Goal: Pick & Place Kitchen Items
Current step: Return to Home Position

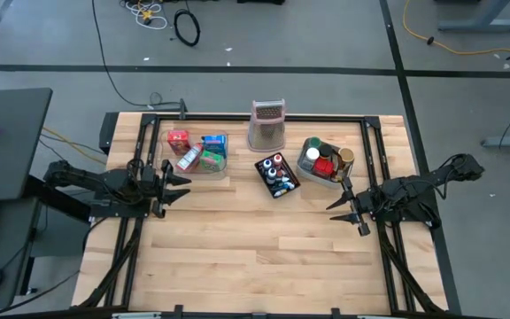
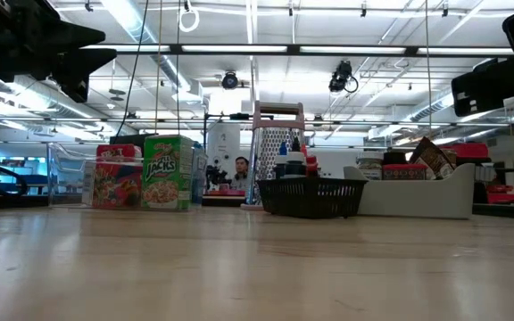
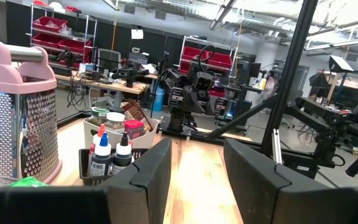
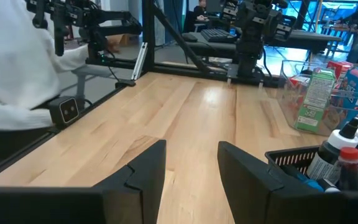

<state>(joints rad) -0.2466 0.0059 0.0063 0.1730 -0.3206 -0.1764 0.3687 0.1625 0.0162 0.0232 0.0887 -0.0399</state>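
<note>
The kitchen items sit in three holders along the table's far half. Red [image 1: 178,138], blue [image 1: 212,142] and green [image 1: 209,159] packets stand in a clear tray [image 1: 168,165]. Small bottles [image 3: 110,154] stand in a black mesh basket [image 1: 261,167]. Lidded jars [image 1: 324,162] fill a grey bin [image 1: 305,168]. My left gripper [image 1: 182,184] hovers open by the table's left edge, near the tray, with nothing between its fingers [image 3: 151,174]. My right gripper [image 1: 339,202] hovers open near the right edge, just on the near side of the bin, also with nothing between its fingers.
A tall metal grater with a pink handle [image 1: 267,124] stands at the far middle, between tray and bin. A black frame rail [image 1: 264,116] runs round the table's far edge and sides. The near half of the wooden table [image 1: 255,257] is bare wood.
</note>
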